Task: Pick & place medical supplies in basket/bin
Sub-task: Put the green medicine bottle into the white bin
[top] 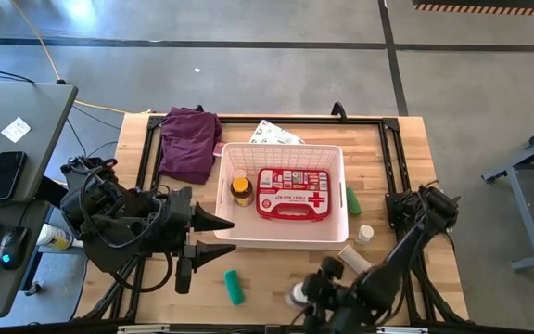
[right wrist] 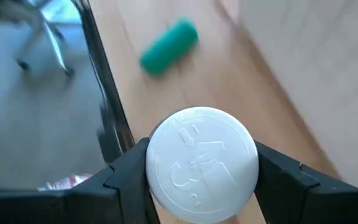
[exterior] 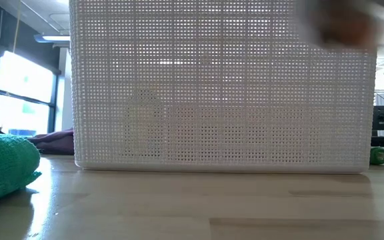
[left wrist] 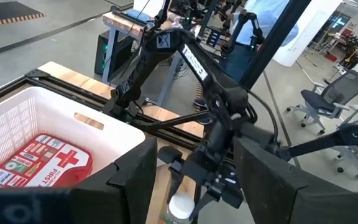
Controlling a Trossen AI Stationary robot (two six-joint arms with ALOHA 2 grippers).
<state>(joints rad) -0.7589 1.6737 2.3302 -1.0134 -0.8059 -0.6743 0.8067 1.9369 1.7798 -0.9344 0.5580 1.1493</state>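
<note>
**Right tool clamps a white-capped bottle at the bench's front edge**

With the basket sitting mid-bench and already carrying the red first-aid pouch and the amber bottle, the action is down at the front edge. The right tool has its two fingers pressed on either side of a white bottle cap, one finger on each flank, so it is clamped on the white-capped bottle. From above, that bottle is held in the air above the front rim of the bench, and the basket lies straight beyond it, toward the back. That is the relation that counts: the bottle looks upright, cap up, so my read is a carry, already under way, back over the near wall and a drop inside.

The left tool hangs just off the basket's front-left corner, fingers apart and holding nothing, pointing across toward the right arm. The right arm is plainly the one on the job.

Still out on the bench: a green roll lying on its side in front of the basket, well left of the held bottle, a green tube just beside the basket's right wall, another small white-capped bottle near the front-right corner, and a beige roll close by it. A printed packet peeks out behind the basket, next to the purple cloth.
</note>
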